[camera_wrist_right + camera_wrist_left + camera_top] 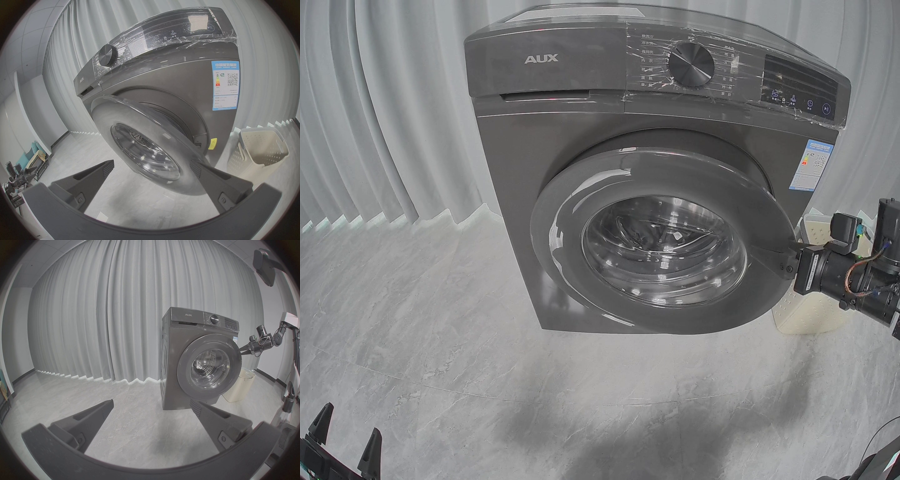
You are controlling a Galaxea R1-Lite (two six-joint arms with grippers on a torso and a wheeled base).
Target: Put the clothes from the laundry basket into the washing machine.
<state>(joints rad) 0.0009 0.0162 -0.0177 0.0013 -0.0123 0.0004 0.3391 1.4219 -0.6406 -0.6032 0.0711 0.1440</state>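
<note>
The grey washing machine (562, 131) stands on the floor with its round door (569, 206) swung partly out from the front. My right gripper (790, 259) is at the door's right edge. In the right wrist view my right gripper (151, 163) is open, and the door's rim (187, 175) passes close by one finger (215, 184). Behind that arm, beside the machine, is the cream laundry basket (809, 312); the part of its inside (265, 147) that shows looks bare. A dark shape (650, 234) shows through the door glass. My left gripper (350, 422) hangs open and low, far from the machine.
Grey curtains (394, 112) run behind the machine. Pale marble floor (456, 325) stretches wide in front and to the left. The basket (239, 385) sits between the machine and a wall on the right. Furniture (31, 156) stands far off across the room.
</note>
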